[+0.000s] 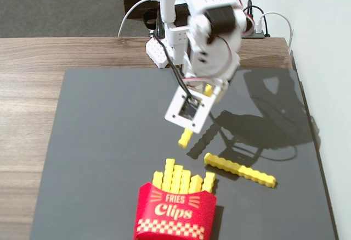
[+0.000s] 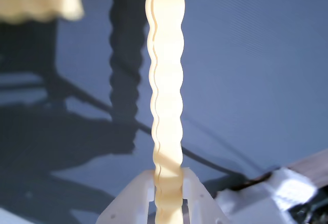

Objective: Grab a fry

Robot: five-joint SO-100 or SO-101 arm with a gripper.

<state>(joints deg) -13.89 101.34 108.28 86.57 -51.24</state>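
My gripper [image 1: 204, 98] is shut on a yellow crinkle-cut fry [image 1: 186, 137] and holds it lifted above the black mat [image 1: 109, 141]; the fry casts a shadow on the mat. In the wrist view the fry [image 2: 165, 80] runs from between the white jaws at the bottom edge up to the top edge, with the gripper [image 2: 169, 180] closed on its lower end. A second loose fry [image 1: 239, 169] lies flat on the mat to the right of the red "FRIES Clips" carton [image 1: 175, 215].
The mat lies on a wooden table [image 1: 33, 86]. The arm's base, white cables [image 1: 131, 15] and a power strip stand at the back edge. A wall runs along the right. A blurred yellow shape [image 2: 38, 1] shows at the wrist view's top left.
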